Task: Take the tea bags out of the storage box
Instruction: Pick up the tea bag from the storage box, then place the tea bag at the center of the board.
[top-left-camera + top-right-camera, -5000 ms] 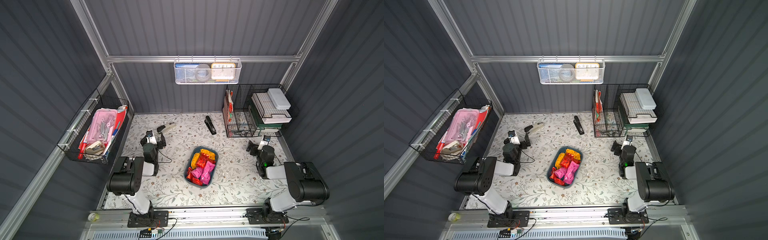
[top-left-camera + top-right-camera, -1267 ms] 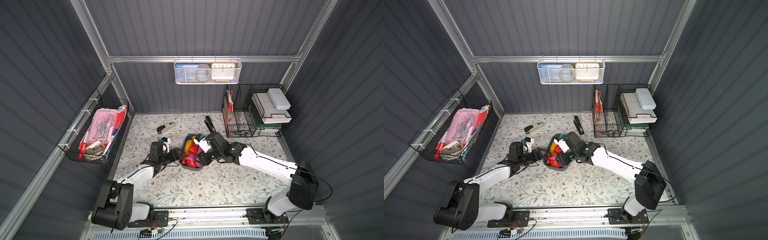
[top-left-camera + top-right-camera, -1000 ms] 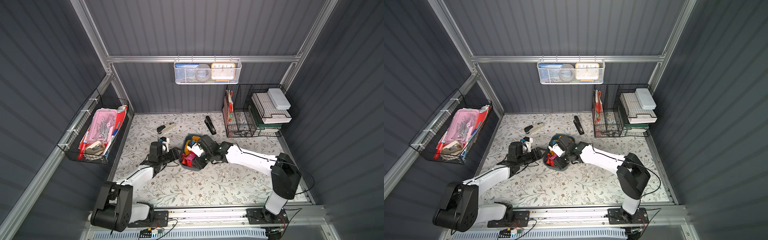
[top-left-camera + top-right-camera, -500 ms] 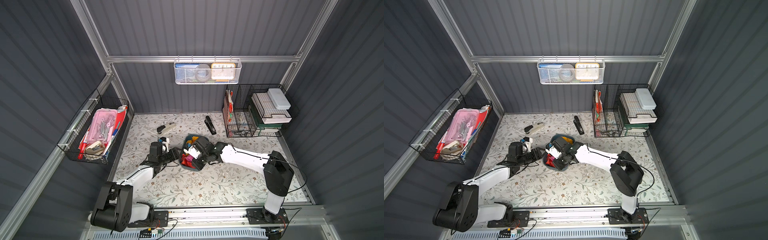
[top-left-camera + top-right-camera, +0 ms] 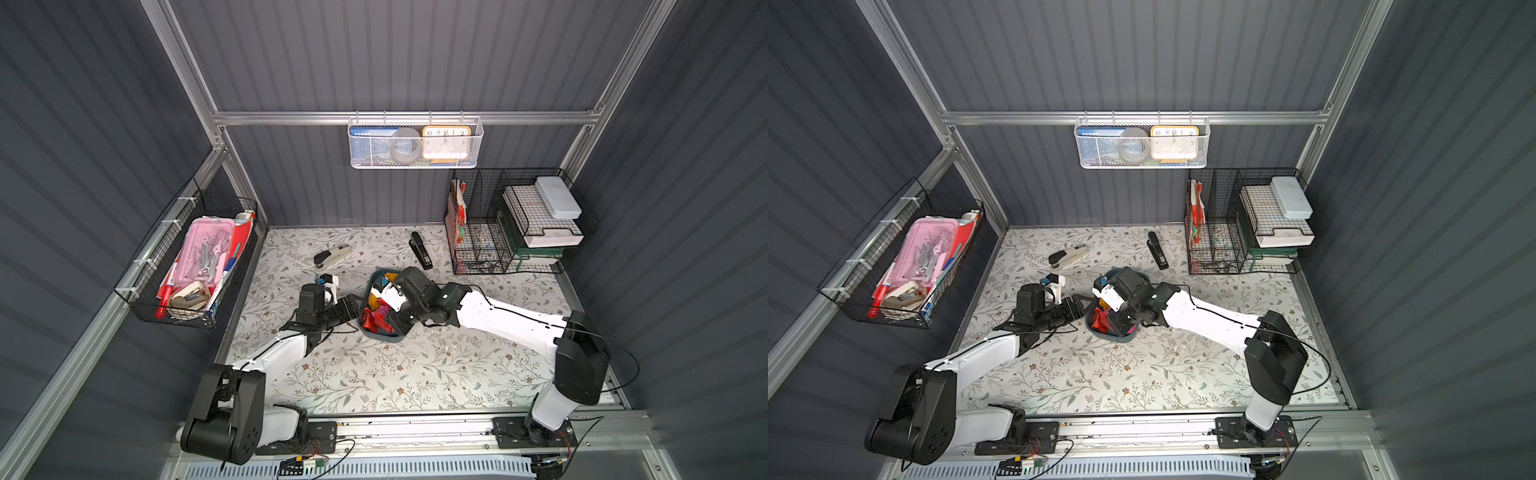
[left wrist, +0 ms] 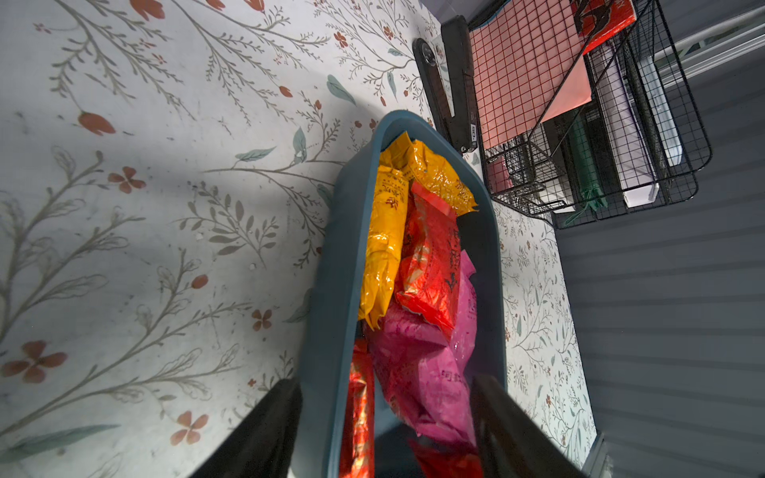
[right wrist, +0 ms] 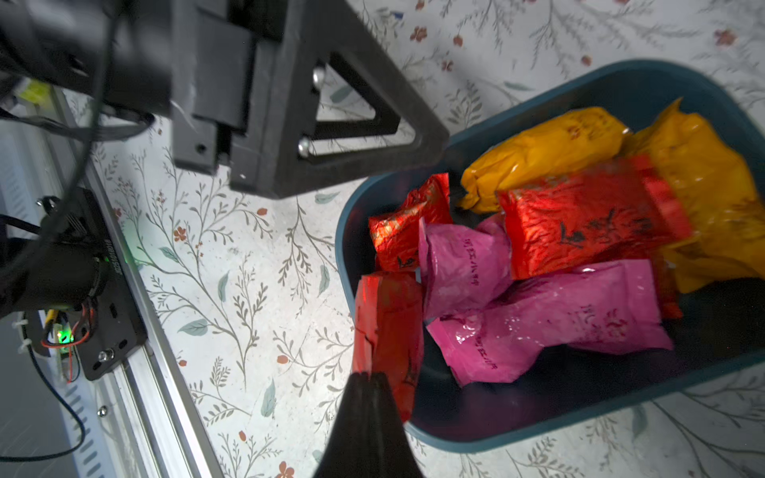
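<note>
Moved: both arms, parked at the worktop (image 5: 415,374) edges five seconds back, now meet at the storage box (image 5: 399,337), which has slid a little far-left. In the last second the right gripper (image 7: 368,385) has gone from half apart to fully together.
Meaning: first pick looks under way. No bag is out yet; every one I can see is inside the box.
Right side: jaws are together on the bottom edge of a red tea bag (image 7: 387,323) at the box's near end. Looks like a thin pinch on foil, so it could slip on the lift.
Red bag axis: long axis is in line with the right gripper, one short end at its tips. It lies along the near end wall, crosswise to the box.
Left side: left gripper (image 6: 383,383) has its jaws wide, with the box between its fingers in the left wrist view. Cannot tell whether they press the walls; probably bracing.
Box: mid-worktop between the arms, long axis near-to-far in both top views.
Other tea bags (image 7: 538,323): pink mid-box, red on top, orange-yellow at the far end, mostly lengthwise.
Beyond: black stapler (image 5: 420,250) sits near the box's far end, with a pale stapler (image 5: 332,255) to its left. Wire rack (image 5: 478,249) is far right, and a white mesh basket (image 5: 415,143) hangs on the back wall.
</note>
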Available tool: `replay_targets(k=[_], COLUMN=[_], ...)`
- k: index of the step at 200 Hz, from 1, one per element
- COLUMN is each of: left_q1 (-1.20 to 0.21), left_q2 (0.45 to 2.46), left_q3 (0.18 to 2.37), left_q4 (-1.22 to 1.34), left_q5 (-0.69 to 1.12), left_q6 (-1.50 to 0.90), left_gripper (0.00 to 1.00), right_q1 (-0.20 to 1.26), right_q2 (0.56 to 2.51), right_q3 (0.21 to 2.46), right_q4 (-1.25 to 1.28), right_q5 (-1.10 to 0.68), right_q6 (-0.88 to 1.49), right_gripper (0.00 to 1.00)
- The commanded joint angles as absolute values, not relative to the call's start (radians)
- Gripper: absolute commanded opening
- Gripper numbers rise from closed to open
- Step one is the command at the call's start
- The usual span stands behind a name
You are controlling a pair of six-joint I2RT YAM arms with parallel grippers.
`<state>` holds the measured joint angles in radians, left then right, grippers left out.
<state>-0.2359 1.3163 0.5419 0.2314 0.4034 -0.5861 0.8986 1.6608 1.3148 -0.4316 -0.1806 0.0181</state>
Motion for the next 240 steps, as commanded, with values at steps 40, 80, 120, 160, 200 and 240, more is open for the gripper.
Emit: replay_targets(k=[40,80,120,160,200,240], left_q1=[-0.24,-0.242,-0.243,-0.244,-0.244,-0.243], left_q2=[1.321,1.341,1.357,1.388,1.385,1.399], left_q3=[0.548,0.558,0.562,0.577,0.578,0.578], left_q4=[0.227,0.22,0.222,0.245,0.238,0.249], left_q5=[0.414,0.412,0.406,0.424,0.42,0.426], left_q6=[-0.573,-0.553,-0.546,-0.541,-0.529,-0.522], left_gripper=[0.76,0.74,0.69,0.64,0.56,0.54], right_q1=[0.899,0.867,0.802,0.661,0.585,0.525], right_q2=[1.462,1.31,1.152,1.126,1.151,1.26], right_q3=[1.134,0.979,0.931,0.83,0.695,0.615], right_q4=[-0.216,-0.152,-0.39,-0.418,-0.142,0.027], right_q5=[-0.165,-0.064,0.111,-0.018,-0.258,-0.45], right_q6=[0.287,0.544,0.63,0.763,0.908,0.964], right_gripper=[0.0,0.0,0.0,0.0,0.0,0.0])
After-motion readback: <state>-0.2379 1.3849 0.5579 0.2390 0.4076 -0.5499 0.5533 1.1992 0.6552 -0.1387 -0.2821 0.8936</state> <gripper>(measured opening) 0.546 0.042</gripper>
